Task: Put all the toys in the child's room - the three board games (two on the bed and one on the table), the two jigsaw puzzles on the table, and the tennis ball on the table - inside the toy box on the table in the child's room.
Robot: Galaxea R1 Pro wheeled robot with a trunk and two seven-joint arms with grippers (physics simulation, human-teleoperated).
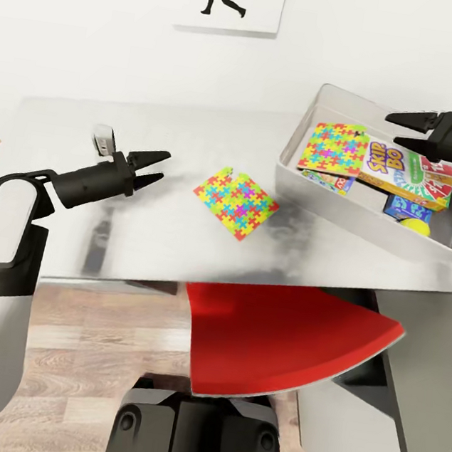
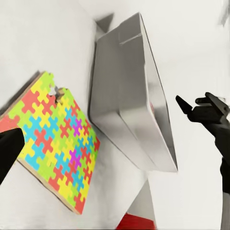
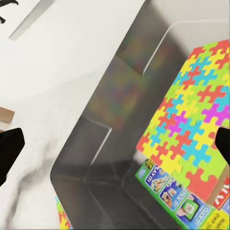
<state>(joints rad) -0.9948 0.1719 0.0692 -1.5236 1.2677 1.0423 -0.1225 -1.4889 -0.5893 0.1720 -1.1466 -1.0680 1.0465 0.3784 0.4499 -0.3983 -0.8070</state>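
One jigsaw puzzle (image 1: 235,202) lies flat on the table (image 1: 119,168), w/ the left gripper (image 1: 150,168) just beside it, jaws slightly apart, holding nothing. Second puzzle (image 1: 333,148) sits inside the toy box (image 1: 296,185), propped on the Skip-Bo box (image 1: 404,175) and a green-edged game box (image 3: 179,196). Blue box (image 1: 405,207) and tennis ball (image 1: 416,226) also in the tray. Right gripper (image 1: 403,130) hovers over the box's far side, jaws open, empty.

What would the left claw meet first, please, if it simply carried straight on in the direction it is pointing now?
Probably the side of the toy box: the open left claw points toward it, with bare tabletop between. Its height above the table is unclear, so it might pass over.
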